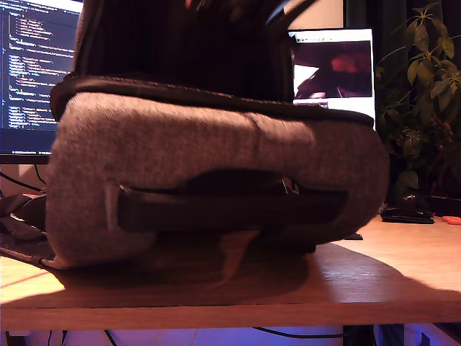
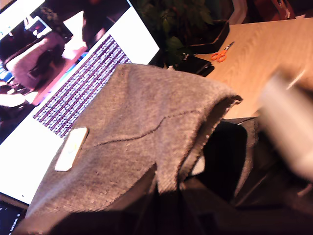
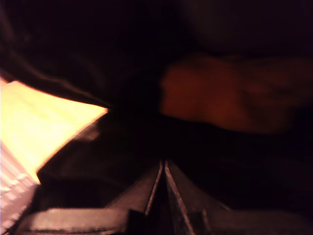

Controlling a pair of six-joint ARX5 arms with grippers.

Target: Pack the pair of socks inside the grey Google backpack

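The grey Google backpack (image 1: pixel 216 158) lies on its side on the wooden table and fills the exterior view, hiding both arms. In the first wrist view its grey flap (image 2: pixel 146 122) with the pale patch (image 2: pixel 71 149) is lifted. My first gripper (image 2: pixel 157 185) is shut on the flap's edge beside the dark opening (image 2: pixel 230 156). The second wrist view looks into the dark inside of the backpack. There the pair of socks (image 3: pixel 220 93) shows as a blurred orange-brown bundle. My second gripper (image 3: pixel 162 170) is a little short of the bundle, with its jaws together and nothing between them.
Two lit monitors (image 1: pixel 333 68) stand behind the backpack. A leafy plant (image 1: pixel 425 86) is at the exterior view's right. Orange scissors (image 2: pixel 221 53) and a black object (image 2: pixel 195 64) lie on the table (image 1: pixel 374 281) beyond the backpack. A blurred pale shape (image 2: pixel 288 132) crosses the first wrist view.
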